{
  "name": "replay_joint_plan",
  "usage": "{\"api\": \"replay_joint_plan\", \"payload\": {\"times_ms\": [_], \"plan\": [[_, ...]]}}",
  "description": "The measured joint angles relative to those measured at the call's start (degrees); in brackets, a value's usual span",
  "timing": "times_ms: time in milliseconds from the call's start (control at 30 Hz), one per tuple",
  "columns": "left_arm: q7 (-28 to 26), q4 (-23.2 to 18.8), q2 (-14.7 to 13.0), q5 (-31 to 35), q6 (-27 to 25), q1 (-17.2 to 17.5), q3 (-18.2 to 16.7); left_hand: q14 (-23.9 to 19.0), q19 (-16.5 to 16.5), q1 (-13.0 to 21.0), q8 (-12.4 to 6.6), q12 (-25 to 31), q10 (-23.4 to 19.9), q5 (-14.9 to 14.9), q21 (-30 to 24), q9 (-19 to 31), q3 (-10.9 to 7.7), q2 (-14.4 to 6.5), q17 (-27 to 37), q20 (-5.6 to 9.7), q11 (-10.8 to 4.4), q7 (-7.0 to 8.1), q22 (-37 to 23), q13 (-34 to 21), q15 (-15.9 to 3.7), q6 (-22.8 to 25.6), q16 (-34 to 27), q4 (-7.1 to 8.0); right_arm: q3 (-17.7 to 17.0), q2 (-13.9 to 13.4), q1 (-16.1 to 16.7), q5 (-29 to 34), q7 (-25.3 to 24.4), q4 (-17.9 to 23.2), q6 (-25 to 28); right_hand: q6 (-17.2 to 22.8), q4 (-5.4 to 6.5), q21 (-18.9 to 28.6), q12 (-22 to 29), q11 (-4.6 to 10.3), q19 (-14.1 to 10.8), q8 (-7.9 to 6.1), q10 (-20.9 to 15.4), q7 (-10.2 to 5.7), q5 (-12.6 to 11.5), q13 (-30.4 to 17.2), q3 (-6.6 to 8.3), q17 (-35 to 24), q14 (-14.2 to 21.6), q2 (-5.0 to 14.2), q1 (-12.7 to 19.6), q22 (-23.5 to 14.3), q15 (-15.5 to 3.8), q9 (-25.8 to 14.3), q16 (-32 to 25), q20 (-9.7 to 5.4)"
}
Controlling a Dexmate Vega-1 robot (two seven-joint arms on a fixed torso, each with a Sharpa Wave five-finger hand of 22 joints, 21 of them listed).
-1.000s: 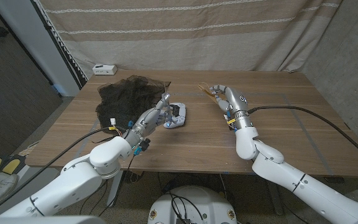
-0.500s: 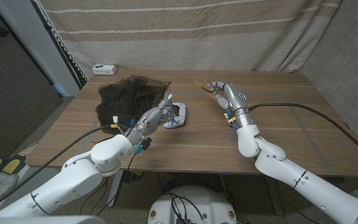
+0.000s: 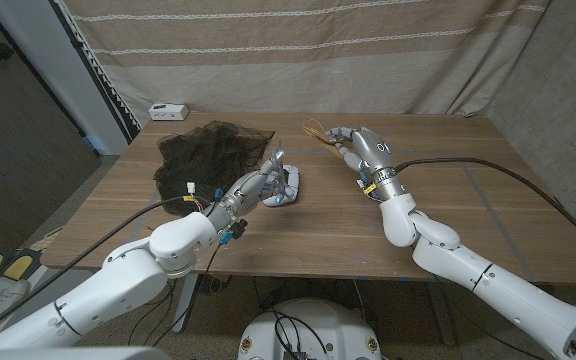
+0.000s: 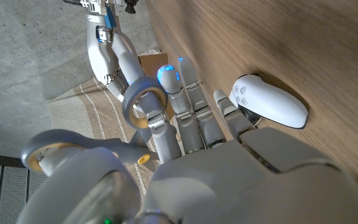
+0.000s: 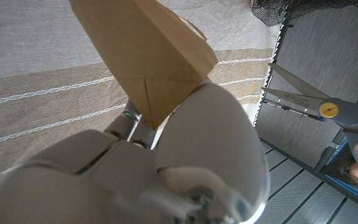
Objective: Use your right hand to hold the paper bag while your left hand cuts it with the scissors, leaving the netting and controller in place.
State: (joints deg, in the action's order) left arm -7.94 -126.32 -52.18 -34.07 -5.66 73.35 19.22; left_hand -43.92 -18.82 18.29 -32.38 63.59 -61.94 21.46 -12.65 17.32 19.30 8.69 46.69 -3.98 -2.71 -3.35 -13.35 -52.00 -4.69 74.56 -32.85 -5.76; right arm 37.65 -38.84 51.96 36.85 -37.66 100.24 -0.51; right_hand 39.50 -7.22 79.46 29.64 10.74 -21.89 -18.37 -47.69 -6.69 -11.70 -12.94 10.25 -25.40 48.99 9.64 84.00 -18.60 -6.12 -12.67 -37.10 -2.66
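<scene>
Since the earlier frames, the right hand (image 3: 361,145) is lifting and tilting the paper bag (image 5: 143,53) while the left hand (image 3: 260,184) is advancing the scissors (image 4: 98,130) beside the controller (image 3: 286,186). Right hand is gripping the paper bag, which is projecting beyond its fingers. Left hand is gripping the scissors through the handle loops, with the controller just beside its fingertips and the netting (image 3: 208,152) lying beyond it.

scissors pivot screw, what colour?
Yellow. The scissors show it best in the right wrist view, a yellow dot where the grey blades cross.
</scene>
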Motion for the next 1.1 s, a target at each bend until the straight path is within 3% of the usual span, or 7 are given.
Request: {"api": "replay_joint_plan", "payload": {"times_ms": [800,1100], "plan": [[2.89,1.50,-0.10,-0.26,-1.60,-4.82,3.20,0.53,0.00,0.00,-0.01,0.42,0.09,-0.09,0.00,-0.20,0.00,0.00,-0.26,0.00,-0.08,0.00,0.00,0.61,0.09,0.00,-0.28,0.00,1.52,-0.87,-3.85,7.28,-1.80,-3.44,-7.25,0.65,-0.04,0.86,-0.42,0.00,0.94,0.28,0.00,-1.27,-0.45,-0.26,-0.04,-0.34,-0.21,0.01,-0.03,0.80,-0.02,0.01,0.00,0.33],[5.03,2.19,0.13,-0.40,-3.35,-7.15,4.82,0.53,0.00,0.00,-0.59,0.72,0.10,-0.10,0.00,-0.16,0.00,0.00,-0.51,0.00,-0.08,0.00,0.00,0.76,0.09,0.00,-0.43,0.00,3.00,-1.08,-6.84,9.59,-2.42,-6.50,-9.87,0.82,0.43,1.08,-0.46,0.32,1.24,0.28,-0.32,-1.43,-0.45,-0.25,-0.04,-0.70,-0.22,0.10,-0.42,1.07,-0.01,0.01,0.06,0.21]]}}
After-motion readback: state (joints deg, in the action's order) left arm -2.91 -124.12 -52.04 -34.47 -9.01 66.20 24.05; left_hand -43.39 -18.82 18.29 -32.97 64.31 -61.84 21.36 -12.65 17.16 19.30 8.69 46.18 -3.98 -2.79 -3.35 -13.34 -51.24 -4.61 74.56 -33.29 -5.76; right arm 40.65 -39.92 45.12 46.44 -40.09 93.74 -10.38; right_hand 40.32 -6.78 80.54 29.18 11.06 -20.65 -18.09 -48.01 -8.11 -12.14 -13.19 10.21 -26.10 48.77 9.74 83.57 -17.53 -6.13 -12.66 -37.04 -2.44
